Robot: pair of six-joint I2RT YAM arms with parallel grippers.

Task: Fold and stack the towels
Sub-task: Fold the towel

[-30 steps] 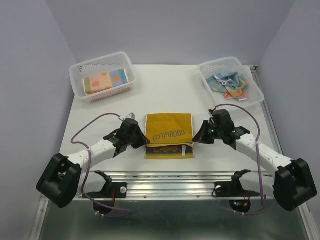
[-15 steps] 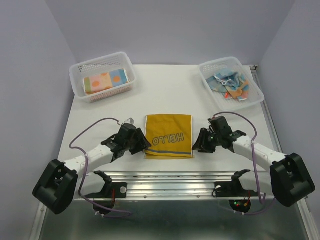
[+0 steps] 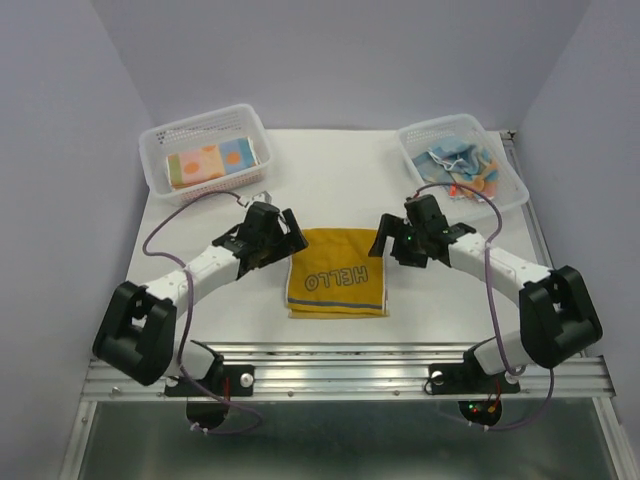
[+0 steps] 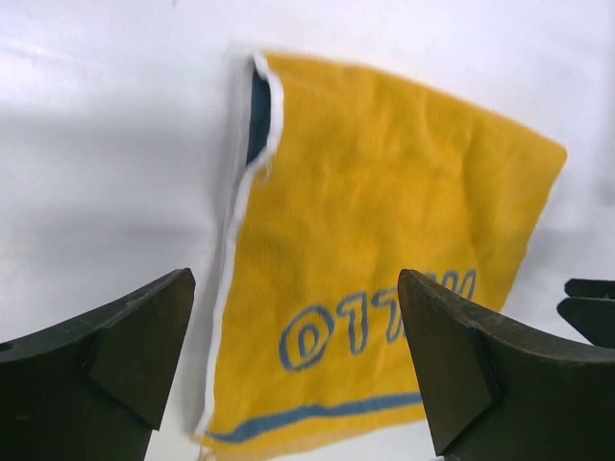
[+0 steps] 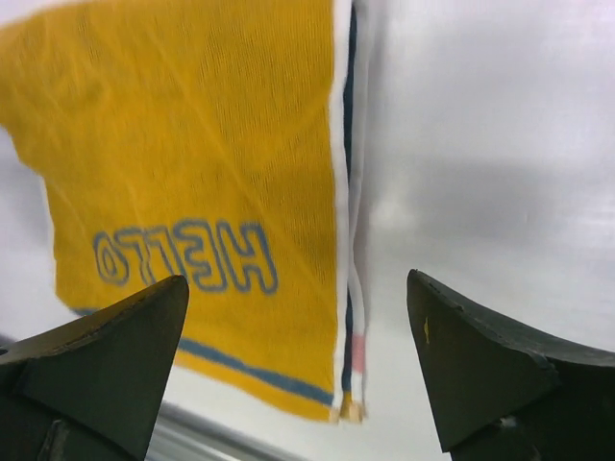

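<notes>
A mustard yellow towel (image 3: 335, 272) with blue "HELLO" lettering lies folded flat on the white table between the arms. It also fills the left wrist view (image 4: 384, 221) and the right wrist view (image 5: 192, 144). My left gripper (image 3: 287, 233) hovers open at the towel's far left corner, holding nothing (image 4: 296, 288). My right gripper (image 3: 384, 240) hovers open at the far right corner, also empty (image 5: 298, 283). A folded stack of towels (image 3: 207, 165) lies in the left basket. Several loose towels (image 3: 462, 168) lie crumpled in the right basket.
Two white perforated baskets stand at the back, one at the left (image 3: 200, 117) and one at the right (image 3: 440, 125). A metal rail (image 3: 340, 360) runs along the table's near edge, with the arm bases on it.
Both grippers have let go of the yellow towel and opened wide. The towel now lies folded, and both arms have drawn back from its near part to its far corners.
</notes>
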